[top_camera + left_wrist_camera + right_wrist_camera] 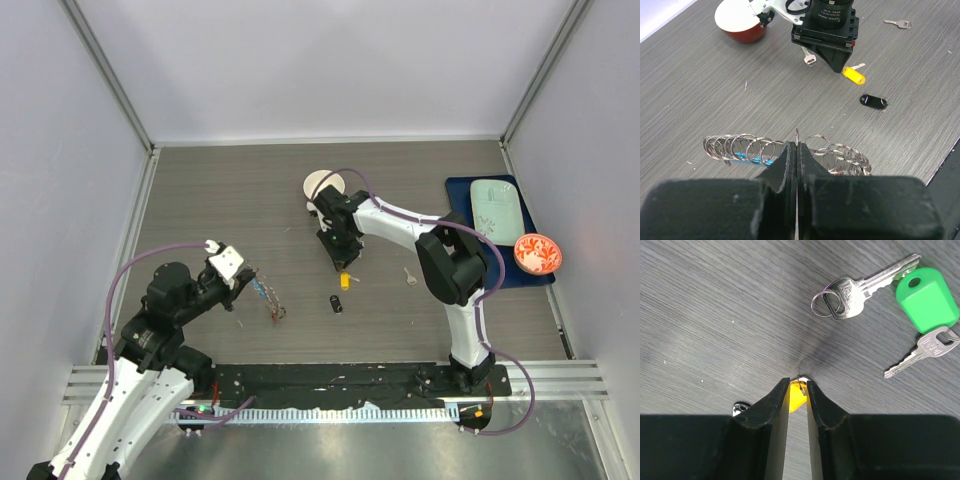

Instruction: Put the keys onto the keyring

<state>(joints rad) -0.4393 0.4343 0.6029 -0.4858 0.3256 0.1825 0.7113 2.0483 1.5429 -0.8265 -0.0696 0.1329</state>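
My left gripper point(797, 145) is shut on the thin wire of the keyring point(742, 146), held well above the table. Several small split rings hang on either side of the jaws, and a blue tag point(746, 157) shows behind them. My right gripper point(798, 382) points down at the table, its narrow jaws part open around the small ring and head of the yellow-tagged key point(796, 396). From above, that key point(345, 280) lies just below the right gripper point(341, 262). A green tag point(927, 297) and two silver keys point(850, 290) lie just beyond. A black tag point(337, 304) and a plain key point(410, 276) lie nearby.
A small white bowl point(325, 185) stands just behind the right gripper. At the right, a blue tray point(460, 190) carries a mint plate point(495, 210) and a red patterned bowl point(538, 254). Walls close the table on three sides.
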